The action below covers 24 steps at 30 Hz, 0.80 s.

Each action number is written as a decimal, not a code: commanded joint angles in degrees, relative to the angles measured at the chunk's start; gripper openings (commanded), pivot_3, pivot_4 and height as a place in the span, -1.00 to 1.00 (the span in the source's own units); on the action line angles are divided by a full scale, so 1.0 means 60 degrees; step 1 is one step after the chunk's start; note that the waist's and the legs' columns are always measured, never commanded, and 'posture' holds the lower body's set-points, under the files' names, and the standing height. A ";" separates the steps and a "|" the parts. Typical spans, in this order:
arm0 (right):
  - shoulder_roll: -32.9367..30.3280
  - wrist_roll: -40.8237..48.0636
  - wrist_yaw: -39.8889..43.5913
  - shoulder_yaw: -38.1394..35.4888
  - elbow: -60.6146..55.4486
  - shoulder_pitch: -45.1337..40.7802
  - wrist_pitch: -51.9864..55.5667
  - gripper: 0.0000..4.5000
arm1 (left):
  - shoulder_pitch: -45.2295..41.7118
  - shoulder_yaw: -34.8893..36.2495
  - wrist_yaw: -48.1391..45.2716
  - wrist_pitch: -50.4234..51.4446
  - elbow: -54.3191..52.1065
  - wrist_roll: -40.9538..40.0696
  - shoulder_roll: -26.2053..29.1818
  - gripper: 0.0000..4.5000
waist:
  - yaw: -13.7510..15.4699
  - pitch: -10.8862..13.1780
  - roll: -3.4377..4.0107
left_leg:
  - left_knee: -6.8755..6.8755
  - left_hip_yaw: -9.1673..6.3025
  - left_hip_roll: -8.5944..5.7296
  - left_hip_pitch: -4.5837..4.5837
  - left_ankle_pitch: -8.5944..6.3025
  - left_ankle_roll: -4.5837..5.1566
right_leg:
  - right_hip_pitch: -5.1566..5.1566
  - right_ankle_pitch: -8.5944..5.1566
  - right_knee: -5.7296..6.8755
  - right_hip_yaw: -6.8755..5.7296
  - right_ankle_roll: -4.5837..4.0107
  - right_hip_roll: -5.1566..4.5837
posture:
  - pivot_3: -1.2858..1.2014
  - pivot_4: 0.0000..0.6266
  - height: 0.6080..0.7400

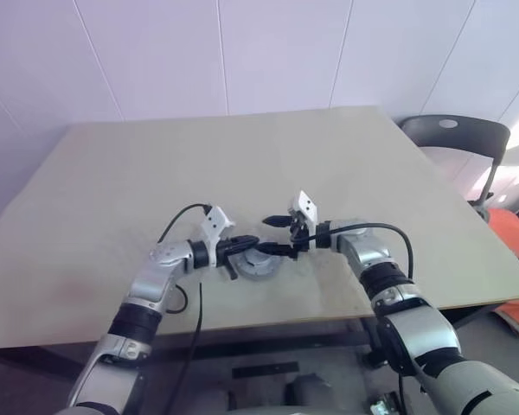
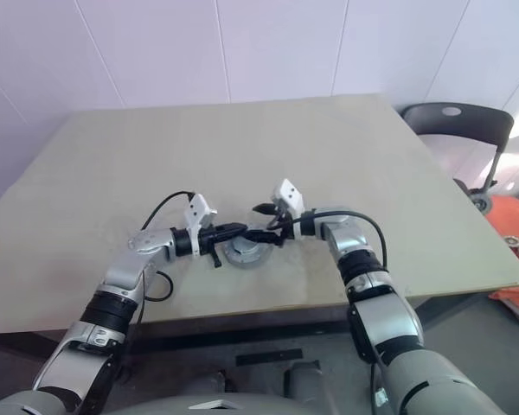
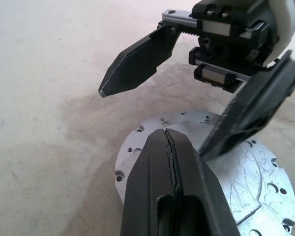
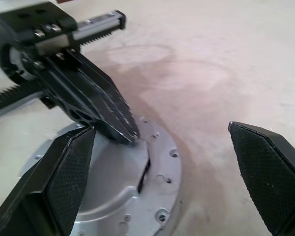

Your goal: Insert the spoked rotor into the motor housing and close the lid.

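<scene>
The lid point(image 1: 261, 266), a flat round grey disc with small holes around its rim, lies on the table near the front edge. My left gripper point(image 1: 256, 245) is shut, and its tip rests on the lid's top point(image 4: 137, 196) in the right wrist view. My right gripper point(image 1: 275, 236) faces it from the other side and is open. One of its fingers point(image 3: 137, 64) hangs above the table and the other point(image 3: 255, 113) reaches down to the lid point(image 3: 255, 187). Nothing is between its fingers. The spoked rotor and the motor housing are hidden.
The pale wooden table point(image 1: 242, 156) stretches back to a white panelled wall. A dark chair point(image 1: 454, 138) stands past the table's right corner, with an orange object point(image 1: 515, 238) beside it. Black cables trail from both wrists.
</scene>
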 commanded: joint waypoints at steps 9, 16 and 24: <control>0.0141 -0.0010 -0.0361 -0.0261 0.0156 -0.0310 -0.0316 0.99 | 0.1130 -0.0597 -0.0822 0.1457 -0.0804 -0.0280 0.0767 -1.00 | -0.0024 -0.0004 0.0012 | -0.0033 0.0007 -0.0002 -0.0005 0.0000 0.0000 | -0.0024 0.0001 0.0001 0.0000 0.0000 -0.0003 | 0.03 -1.00 1.00; 0.0190 -0.0103 -0.0572 -0.0281 0.0298 -0.0365 -0.0428 0.99 | 0.1171 -0.0530 -0.0757 0.1451 -0.0777 -0.0272 0.0805 -1.00 | -0.0016 -0.0005 0.0012 | -0.0034 0.0011 -0.0011 -0.0013 0.0000 -0.0001 | -0.0029 0.0001 -0.0003 0.0000 -0.0001 -0.0015 | 0.03 -1.00 1.00; 0.0282 -0.0157 -0.0942 -0.0312 0.0437 -0.0399 -0.0566 0.99 | 0.1173 -0.0524 -0.0720 0.1475 -0.0729 -0.0273 0.0766 -1.00 | -0.0019 -0.0006 0.0013 | -0.0033 0.0012 -0.0015 -0.0012 0.0000 -0.0001 | -0.0027 0.0003 0.0000 0.0000 0.0002 -0.0017 | 0.03 -1.00 1.00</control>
